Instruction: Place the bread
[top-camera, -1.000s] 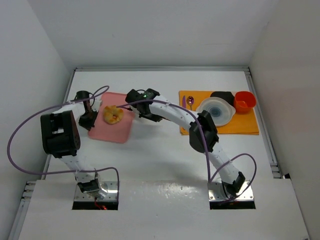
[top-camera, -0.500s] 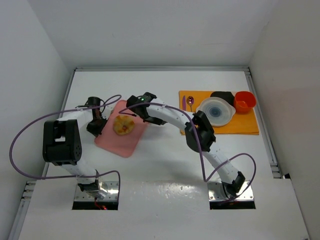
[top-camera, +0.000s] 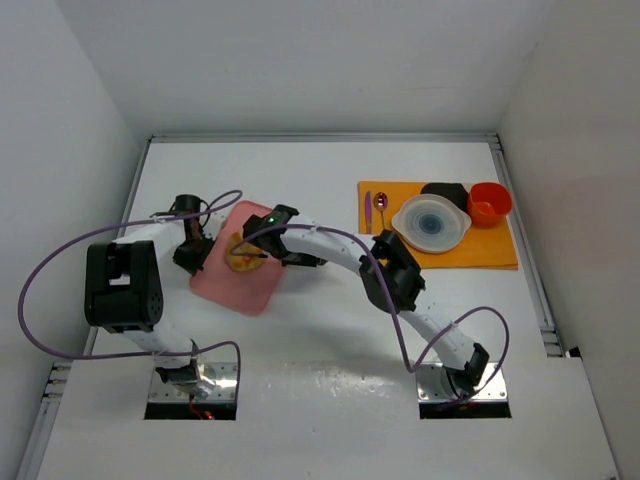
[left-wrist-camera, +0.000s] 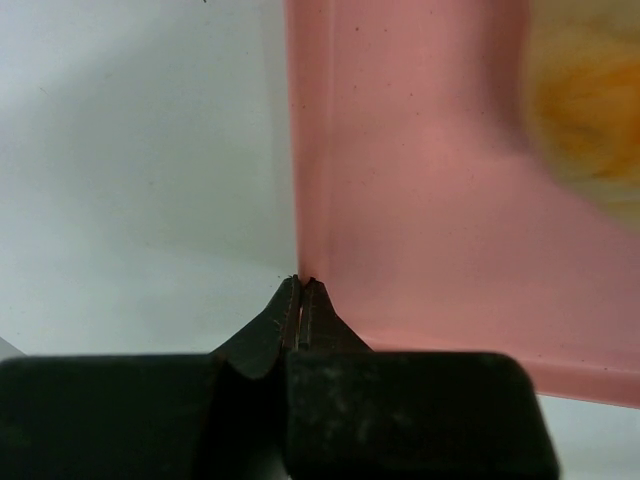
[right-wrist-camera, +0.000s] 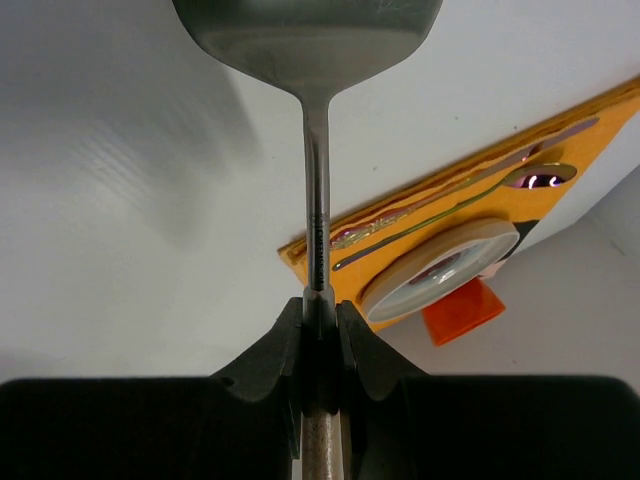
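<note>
bread pos: the bread is seated near the middle of the pink tray, partly covered from the upper right by the right gripper and its cable.
bread axis: outline is round, so no long axis can be read. Which face is up cannot be told; it is blurred in the left wrist view.
left gripper: fingers are pressed together on the tray's rim, at its 9 o'clock edge.
right gripper: fingers are clamped on the spatula's thin stem.
vs 1.0 s ago: tray is swung clockwise and shifted toward 5 o'clock, bread carried along.
vs 0.5 s ago: tray is unchanged. Bread was fully exposed then.
materials: tray is smooth matte pink. Spatula is brushed metal with a flat blade. Table is glossy white.
3 o'clock, well apart: orange mat is loaded with white bowl and spoon.
</note>
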